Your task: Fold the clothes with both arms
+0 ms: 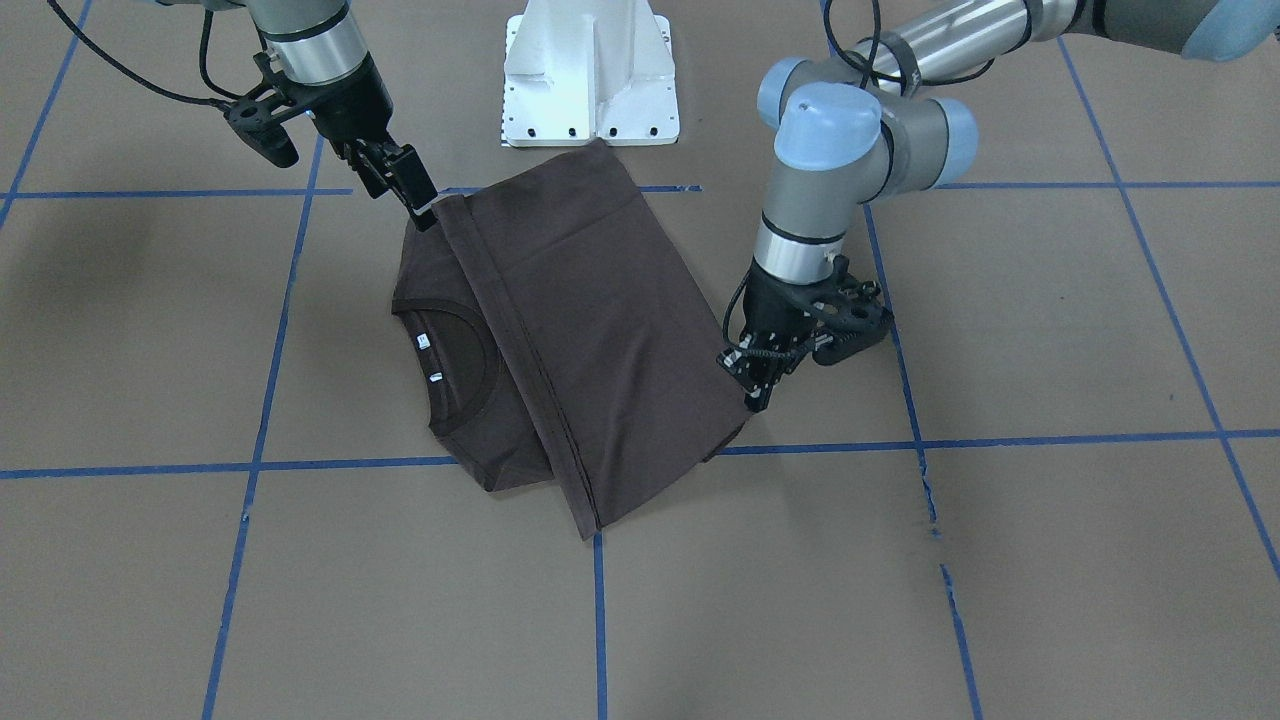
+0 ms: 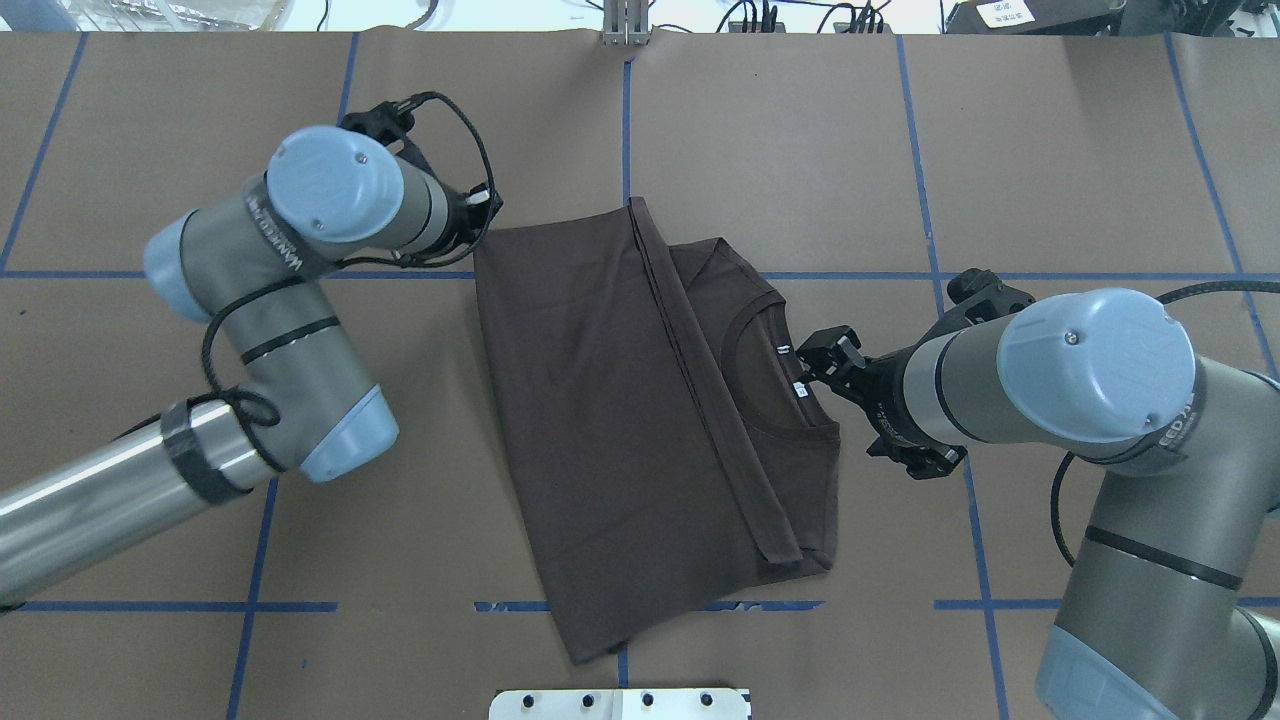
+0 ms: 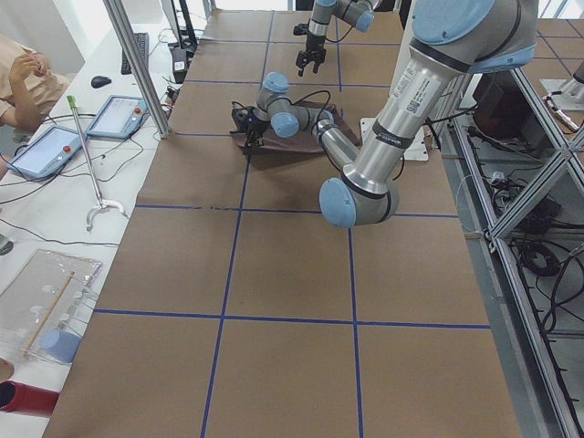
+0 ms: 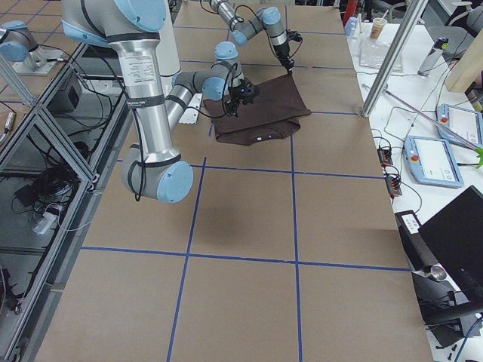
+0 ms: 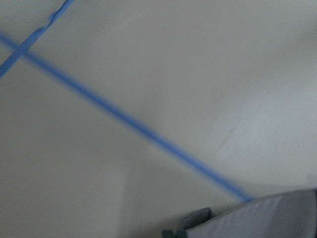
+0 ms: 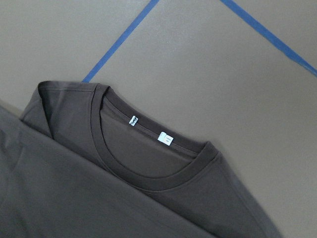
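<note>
The dark brown T-shirt (image 1: pixel 600 330) lies flat on the brown table, folded over itself, with a hem edge running diagonally beside the ribbed collar (image 2: pixel 780 400). The white neck labels (image 6: pixel 166 139) show. My left gripper (image 1: pixel 752 385) is low at the shirt's far corner on my left, fingertips at its edge; it is closed and holds the cloth. It is mostly hidden under the wrist in the overhead view. My right gripper (image 2: pixel 828 352) hovers open and empty above the collar side (image 1: pixel 415 195). The right wrist view looks down on the collar (image 6: pixel 148 163).
The white bolted pedestal (image 1: pixel 590 80) stands at the table's near edge by the shirt's end. Blue tape lines (image 1: pixel 600 620) grid the brown paper. An operators' desk with tablets (image 3: pixel 46 151) runs along the far side.
</note>
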`<action>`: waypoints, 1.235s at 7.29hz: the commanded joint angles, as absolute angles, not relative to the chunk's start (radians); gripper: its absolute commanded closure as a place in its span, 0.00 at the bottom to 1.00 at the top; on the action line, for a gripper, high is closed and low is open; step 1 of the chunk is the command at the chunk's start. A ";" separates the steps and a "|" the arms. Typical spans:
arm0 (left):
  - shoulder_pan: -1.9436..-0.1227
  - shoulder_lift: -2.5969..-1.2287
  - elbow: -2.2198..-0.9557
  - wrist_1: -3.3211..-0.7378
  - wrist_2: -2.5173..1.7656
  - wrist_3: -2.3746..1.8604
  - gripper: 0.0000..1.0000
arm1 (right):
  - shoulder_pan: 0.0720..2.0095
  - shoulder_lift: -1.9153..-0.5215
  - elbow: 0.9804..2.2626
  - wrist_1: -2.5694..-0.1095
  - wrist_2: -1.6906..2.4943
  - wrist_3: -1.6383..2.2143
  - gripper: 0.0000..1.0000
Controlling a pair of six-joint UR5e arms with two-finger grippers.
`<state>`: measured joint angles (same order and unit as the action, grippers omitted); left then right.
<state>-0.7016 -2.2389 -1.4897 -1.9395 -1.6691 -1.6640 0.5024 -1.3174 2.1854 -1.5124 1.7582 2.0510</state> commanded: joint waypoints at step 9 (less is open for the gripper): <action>-0.750 -2.181 -1.552 -2.169 -1.821 -1.634 0.52 | 0.312 -1.135 1.951 -1.519 1.697 1.589 0.00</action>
